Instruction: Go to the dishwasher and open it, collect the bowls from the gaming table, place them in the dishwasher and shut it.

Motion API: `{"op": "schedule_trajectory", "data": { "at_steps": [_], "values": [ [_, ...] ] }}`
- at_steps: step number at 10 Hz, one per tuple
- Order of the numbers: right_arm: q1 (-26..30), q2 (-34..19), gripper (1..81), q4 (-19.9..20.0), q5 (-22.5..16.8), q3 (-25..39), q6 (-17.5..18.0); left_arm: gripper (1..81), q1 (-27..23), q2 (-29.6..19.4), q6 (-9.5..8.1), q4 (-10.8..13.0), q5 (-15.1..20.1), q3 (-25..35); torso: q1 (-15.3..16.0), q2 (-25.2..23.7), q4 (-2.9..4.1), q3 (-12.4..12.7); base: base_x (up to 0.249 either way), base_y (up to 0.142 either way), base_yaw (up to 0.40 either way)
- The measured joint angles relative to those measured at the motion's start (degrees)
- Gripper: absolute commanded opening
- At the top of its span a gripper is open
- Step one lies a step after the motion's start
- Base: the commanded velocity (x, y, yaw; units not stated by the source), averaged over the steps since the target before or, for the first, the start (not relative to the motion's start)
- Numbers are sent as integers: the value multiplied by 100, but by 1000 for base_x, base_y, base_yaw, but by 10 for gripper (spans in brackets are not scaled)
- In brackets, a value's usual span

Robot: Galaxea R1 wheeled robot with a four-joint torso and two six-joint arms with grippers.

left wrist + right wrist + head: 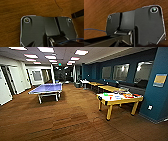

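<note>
- In both wrist views, dark robot plate over brown wood-grain floor (18, 10); cannot tell whether either gripper is open or closed, or holding anything.
- One gaming table (120, 100) to the right in the head view, near the teal wall (157, 97): glossy white top, yellow sides and legs, black slot at the near end.
- On its top, small bright items, one green (106, 94), others red or orange; too blurred to count as bowls.
- One blue table-tennis table (47, 89) well apart, at left.
- Row of yellow-topped tables (110, 87) behind.
</note>
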Motion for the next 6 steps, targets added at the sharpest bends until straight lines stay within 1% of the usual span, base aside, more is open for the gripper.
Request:
{"op": "schedule_trajectory", "data": {
  "at_steps": [6],
  "values": [
    [17, 6, 811, 0, 5, -2, 0, 811, -9, -13, 0, 0, -20, 0, 2, 0, 0, 0, 213, 0, 0]
  ]
}}
